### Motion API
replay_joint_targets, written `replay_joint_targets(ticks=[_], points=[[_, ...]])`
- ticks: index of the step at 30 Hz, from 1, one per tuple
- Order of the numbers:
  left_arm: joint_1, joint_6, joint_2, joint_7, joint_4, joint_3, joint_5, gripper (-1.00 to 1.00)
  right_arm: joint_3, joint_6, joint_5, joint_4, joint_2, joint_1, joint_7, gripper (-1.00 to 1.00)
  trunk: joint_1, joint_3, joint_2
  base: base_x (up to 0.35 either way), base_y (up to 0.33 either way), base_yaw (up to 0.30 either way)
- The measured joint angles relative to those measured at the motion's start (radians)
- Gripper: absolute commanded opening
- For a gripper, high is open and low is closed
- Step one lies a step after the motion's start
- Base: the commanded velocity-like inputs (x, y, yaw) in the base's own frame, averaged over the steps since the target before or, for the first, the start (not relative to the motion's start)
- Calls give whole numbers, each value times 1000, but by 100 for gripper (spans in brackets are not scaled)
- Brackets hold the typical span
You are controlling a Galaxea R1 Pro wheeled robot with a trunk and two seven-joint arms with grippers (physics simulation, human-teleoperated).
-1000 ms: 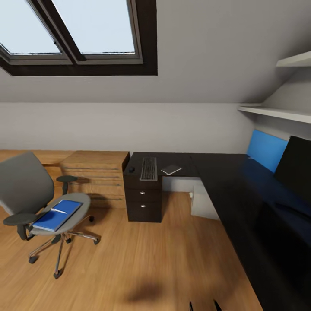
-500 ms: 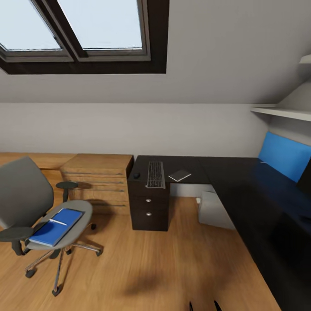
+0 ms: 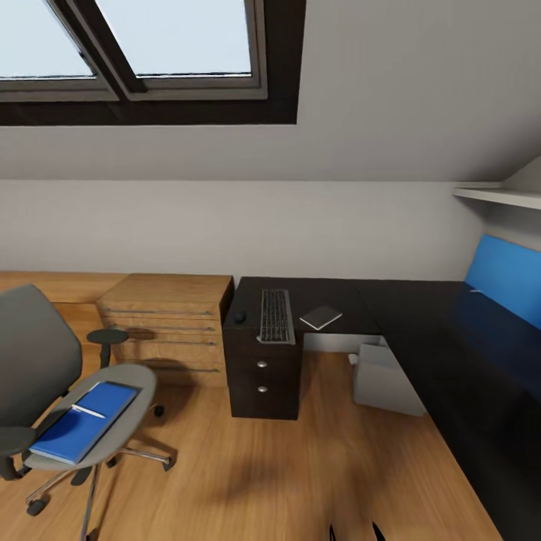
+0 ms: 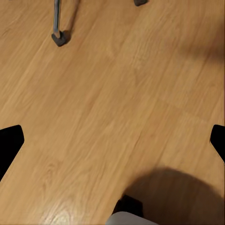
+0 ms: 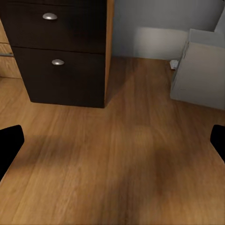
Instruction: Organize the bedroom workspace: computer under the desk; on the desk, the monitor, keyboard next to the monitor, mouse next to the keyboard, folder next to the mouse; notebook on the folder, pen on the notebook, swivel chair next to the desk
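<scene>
The grey swivel chair (image 3: 34,353) stands at the left on the wood floor. On its seat lies the blue folder (image 3: 79,422) with the white pen (image 3: 89,411) across it. The black desk (image 3: 421,315) runs along the back wall and right side. On its left end lie the keyboard (image 3: 276,315), the mouse (image 3: 240,317) left of it and the notebook (image 3: 321,317) right of it. The computer (image 3: 387,379) (image 5: 199,70) stands under the desk. The monitor is out of view. My left gripper (image 4: 112,143) and right gripper (image 5: 112,143) hang open over the floor, holding nothing.
A low wooden drawer cabinet (image 3: 169,327) adjoins the desk's black drawer unit (image 3: 263,376) (image 5: 65,51). One chair caster (image 4: 59,38) shows near my left gripper. The blue back panel (image 3: 507,278) sits at the right, a wall shelf (image 3: 500,197) above it.
The whole head view has shifted: the camera has moved closer and turned left, so the monitor has slid out at the right. The chair and desk items have not moved.
</scene>
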Motion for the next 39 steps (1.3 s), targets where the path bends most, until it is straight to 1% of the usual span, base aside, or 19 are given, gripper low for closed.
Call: replay_joint_targets(ticks=[3,4,8,10,20,27,31,33,36,39], points=[[0,-1,0,0,0,0,0,100,-1,0,-1,0,0,0,0,100,0,0,0,329,0,0],[0,-41,1,0,0,0,1,100,-6,7,-2,0,-3,0,1,100,0,0,0,331,0,0],[0,-68,1,0,1,0,2,100,-6,25,-2,0,-4,0,2,100,0,0,0,332,0,0],[0,-85,0,0,2,0,3,100,-6,45,-1,-1,-4,0,4,100,0,0,0,309,193,-3],[0,-85,0,0,8,0,3,100,-3,46,1,-1,-4,0,7,100,0,3,0,282,210,-190],[0,-87,0,0,10,0,3,100,-3,48,1,-1,-4,0,8,100,1,4,0,68,59,-67],[4,-95,-23,-2,17,22,19,100,2,57,0,0,16,-2,4,100,-15,16,28,0,0,0],[5,-95,-34,-3,18,25,20,100,2,56,-1,0,16,-2,3,100,-22,22,42,0,0,0],[5,-96,-50,-5,35,25,17,100,2,72,-2,0,9,-2,4,100,-34,32,63,0,0,0],[6,-97,-51,-5,52,25,16,100,4,88,-1,0,7,-2,4,100,-45,41,84,0,0,0]])
